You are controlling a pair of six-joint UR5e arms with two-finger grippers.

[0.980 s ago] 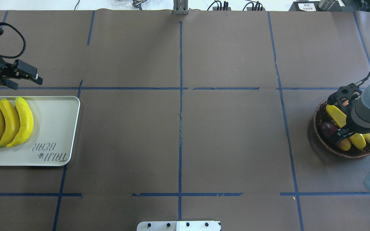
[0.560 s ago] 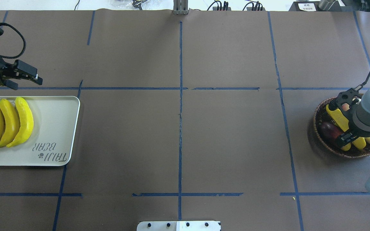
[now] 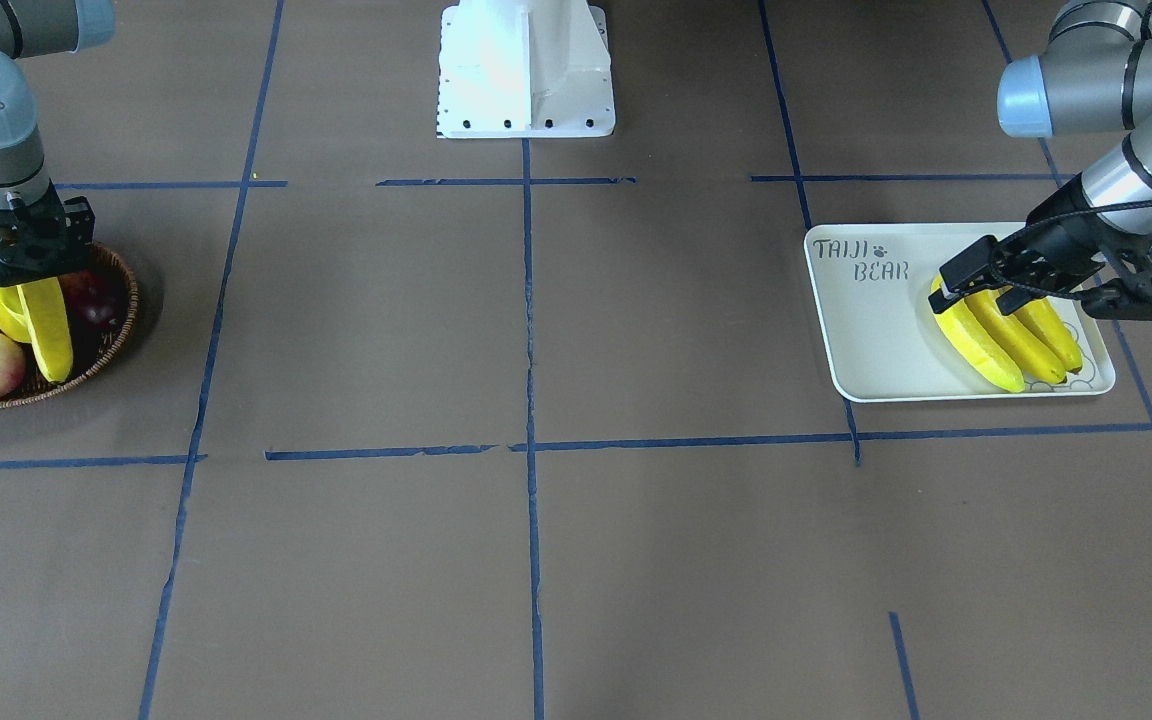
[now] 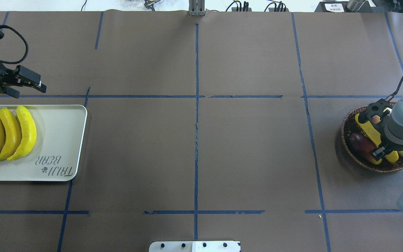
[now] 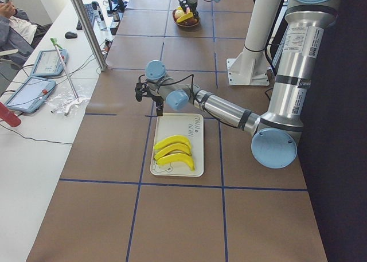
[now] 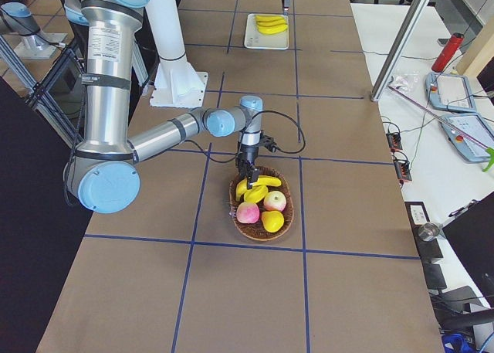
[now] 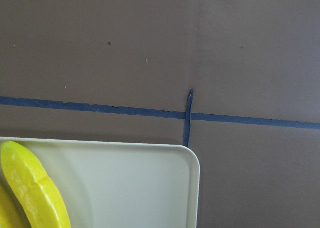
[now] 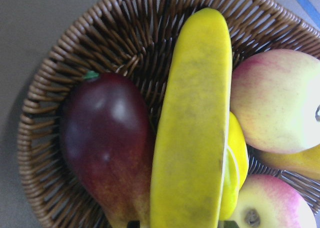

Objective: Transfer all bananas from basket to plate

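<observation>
Just over basket [image 4: 344, 137], right gripper [image 4: 376, 130] straddling banana [image 8: 192, 128]

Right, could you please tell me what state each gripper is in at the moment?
Left gripper: open, empty, hovering near the plate.
Right gripper: closing on a banana at the basket.

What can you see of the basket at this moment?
A shallow bowl of woven brown wicker with a braided rim, the basket sits flat on the brown table cover on the robot's right. Inside are a dark red fruit, red-and-cream fruits and one banana, which the right gripper is closing its jaws on.
</observation>
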